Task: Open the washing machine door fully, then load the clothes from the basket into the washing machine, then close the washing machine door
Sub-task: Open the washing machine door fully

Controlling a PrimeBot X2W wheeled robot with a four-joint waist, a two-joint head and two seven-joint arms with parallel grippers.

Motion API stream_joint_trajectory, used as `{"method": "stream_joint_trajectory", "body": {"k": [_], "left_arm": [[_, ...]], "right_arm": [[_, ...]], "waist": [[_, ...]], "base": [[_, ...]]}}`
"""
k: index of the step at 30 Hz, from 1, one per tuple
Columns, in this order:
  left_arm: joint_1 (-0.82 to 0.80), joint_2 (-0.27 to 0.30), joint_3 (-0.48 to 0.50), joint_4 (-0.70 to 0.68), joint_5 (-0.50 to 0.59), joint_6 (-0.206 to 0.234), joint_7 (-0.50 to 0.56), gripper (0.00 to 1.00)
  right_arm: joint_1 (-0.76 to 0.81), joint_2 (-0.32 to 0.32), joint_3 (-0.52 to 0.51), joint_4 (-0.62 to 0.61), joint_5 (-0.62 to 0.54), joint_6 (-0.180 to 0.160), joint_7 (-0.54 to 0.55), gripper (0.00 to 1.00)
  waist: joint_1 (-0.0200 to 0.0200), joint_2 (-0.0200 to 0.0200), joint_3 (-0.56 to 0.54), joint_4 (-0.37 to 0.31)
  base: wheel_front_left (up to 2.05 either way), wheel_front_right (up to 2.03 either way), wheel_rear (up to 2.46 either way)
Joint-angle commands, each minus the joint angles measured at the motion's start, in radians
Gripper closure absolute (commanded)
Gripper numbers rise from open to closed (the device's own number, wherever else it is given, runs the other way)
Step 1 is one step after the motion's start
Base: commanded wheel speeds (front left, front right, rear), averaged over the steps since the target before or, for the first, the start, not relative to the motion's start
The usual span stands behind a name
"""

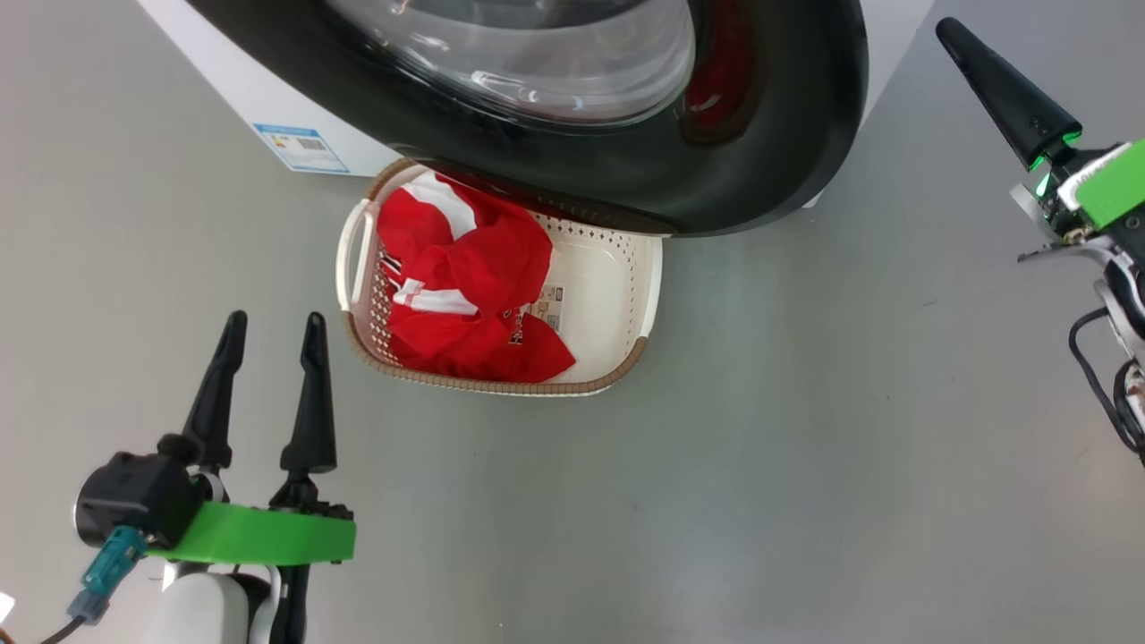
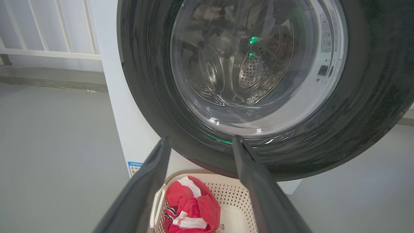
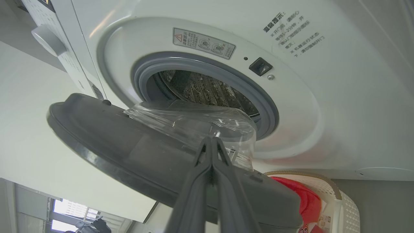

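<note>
Clothes [image 1: 474, 277] in basket [image 1: 617, 268], beyond spread left jaws

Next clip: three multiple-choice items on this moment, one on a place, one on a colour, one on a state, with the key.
1. Where is the basket? A) on the floor, partly under the open washing machine door B) on a table C) held by a pincer
2. The clothes are mostly: A) blue B) red C) yellow
3. The right pincer is: A) wide open B) shut, empty C) shut on clothes
Key: 1 A, the door overhangs its far end; 2 B, red fabric with white panels; 3 B, fingers pressed together, nothing between.
</note>
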Motion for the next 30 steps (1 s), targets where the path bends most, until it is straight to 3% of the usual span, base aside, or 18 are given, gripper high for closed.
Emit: {"method": "stream_joint_trajectory", "body": {"k": [1, 15, 30], "left_arm": [[-0.018, 0.02, 0.028, -0.023, -0.013, 0.005, -0.005, 0.0], [-0.022, 0.02, 0.008, -0.021, -0.031, 0.015, -0.005, 0.0], [-0.006, 0.02, 0.007, -0.019, -0.037, 0.022, -0.005, 0.0]], "right_arm": [[-0.008, -0.002, 0.001, -0.019, 0.014, 0.002, 0.005, 1.0], [-0.18, 0.072, 0.006, 0.203, 0.073, 0.002, 0.185, 1.0], [-0.192, 0.111, -0.002, 0.242, 0.11, 0.002, 0.326, 1.0]], "waist": [[0.0, 0.0, -0.001, 0.003], [0.0, 0.0, 0.004, 0.027], [0.0, 0.0, -0.019, 0.04]], "base": [[0.0, 0.0, 0.0], [0.0, 0.0, 0.0], [0.0, 0.0, 0.0]]}}
